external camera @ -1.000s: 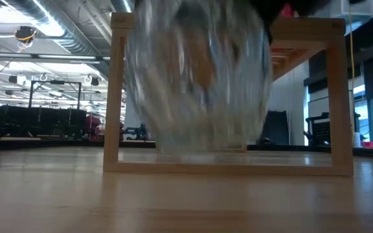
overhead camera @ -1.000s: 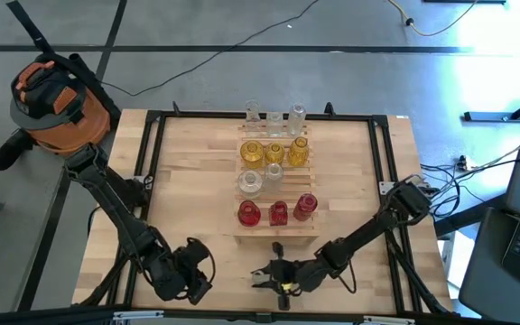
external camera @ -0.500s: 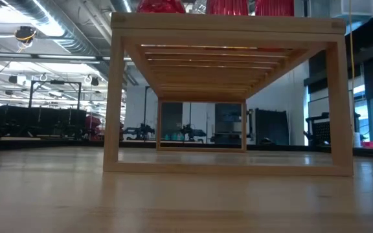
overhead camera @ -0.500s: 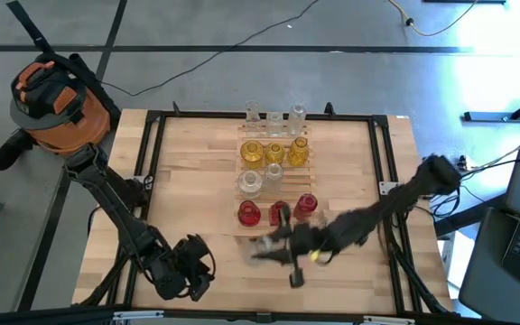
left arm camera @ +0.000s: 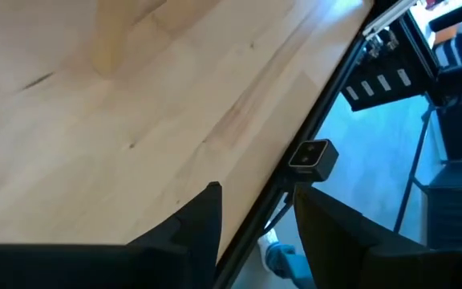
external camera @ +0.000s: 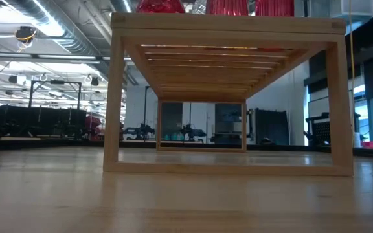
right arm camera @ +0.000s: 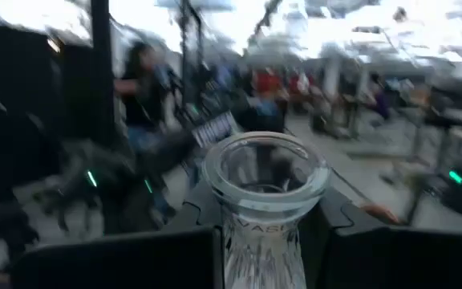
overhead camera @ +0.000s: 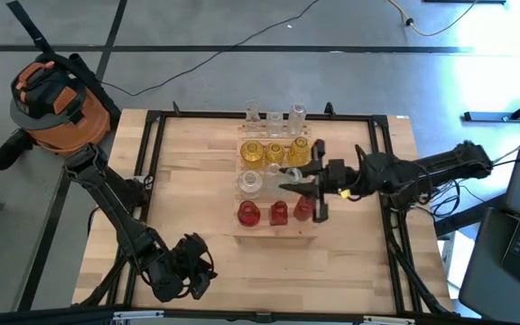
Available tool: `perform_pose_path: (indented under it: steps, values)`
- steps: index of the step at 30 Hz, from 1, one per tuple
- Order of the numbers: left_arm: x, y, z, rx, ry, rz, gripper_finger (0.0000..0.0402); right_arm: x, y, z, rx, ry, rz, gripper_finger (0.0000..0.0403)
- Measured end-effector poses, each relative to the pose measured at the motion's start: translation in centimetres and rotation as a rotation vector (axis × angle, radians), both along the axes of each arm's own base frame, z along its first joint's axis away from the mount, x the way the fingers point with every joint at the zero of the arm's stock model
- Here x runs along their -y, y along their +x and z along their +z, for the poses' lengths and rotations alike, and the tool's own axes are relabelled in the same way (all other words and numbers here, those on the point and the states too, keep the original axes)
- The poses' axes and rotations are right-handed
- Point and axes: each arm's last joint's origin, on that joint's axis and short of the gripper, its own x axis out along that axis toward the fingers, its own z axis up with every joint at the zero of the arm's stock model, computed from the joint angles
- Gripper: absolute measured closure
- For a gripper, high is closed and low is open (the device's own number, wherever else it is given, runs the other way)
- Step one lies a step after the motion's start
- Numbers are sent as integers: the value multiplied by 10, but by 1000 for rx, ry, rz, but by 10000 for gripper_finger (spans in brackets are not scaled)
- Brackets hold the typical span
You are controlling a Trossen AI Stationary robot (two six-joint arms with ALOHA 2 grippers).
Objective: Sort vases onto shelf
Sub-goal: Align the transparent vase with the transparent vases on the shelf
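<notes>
1. Right gripper (overhead camera: 307, 185) is out over the light slatted wooden shelf (overhead camera: 242, 230), above its middle rows, fingers clamped narrow on the neck of a clear glass vase (right arm camera: 265, 189). The right wrist view shows the neck pinched between both fingers with the flared rim just above them.
2. We read the neck grip as deliberate: it is the narrowest part, and the flare stops the vase slipping down through the fingers.
3. Vase axis: in the wrist view the mouth faces the camera and the neck runs along the fingers. From the high view we cannot tell whether it hangs upright or tilted; the gripper covers it.
4. On the shelf, colours sit in rows: small clear vases (overhead camera: 274, 116) at the far edge, yellow glass vases (overhead camera: 253, 152) next, two clear ones (overhead camera: 250, 183) mid-shelf, red glass vases (overhead camera: 249, 214) nearest. All stand upright, necks up.
5. Likely target is the clear mid row beside those two vases, so colours stay grouped. That is our judgement.
6. Left gripper (overhead camera: 186, 275) is parked low at the near-left of the plywood tabletop (overhead camera: 188, 181), fingers (left arm camera: 203, 221) apart, empty.
</notes>
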Motion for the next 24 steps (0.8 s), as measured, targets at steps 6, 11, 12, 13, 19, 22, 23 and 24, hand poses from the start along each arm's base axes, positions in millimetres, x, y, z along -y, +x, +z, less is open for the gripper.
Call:
perform_pose_path:
  steps: [6, 11, 12, 13, 19, 22, 23, 24]
  values:
    - [2, -4, 0, 32, 22, 36, 253, 22, -46, -16, -13, 41, -162, 341]
    - [-1, -2, 0, 55, 57, 65, 253, 42, -64, -44, -49, 100, -242, 341]
    - [-2, -1, 0, 53, 61, 67, 253, 45, -64, -52, -62, 119, -252, 341]
    - [-3, -1, 0, 50, 69, 65, 253, 49, -64, -61, -84, 139, -255, 341]
    - [-8, 4, -1, 38, 100, 51, 253, 60, -53, -90, -98, 220, -266, 341]
    - [-9, 5, -1, 31, 95, 50, 253, 59, -49, -94, -121, 209, -265, 341]
    - [-9, 5, -1, 28, 94, 47, 253, 58, -47, -96, -132, 205, -261, 341]
    - [-9, 5, -1, 26, 93, 45, 253, 57, -46, -98, -151, 200, -248, 341]
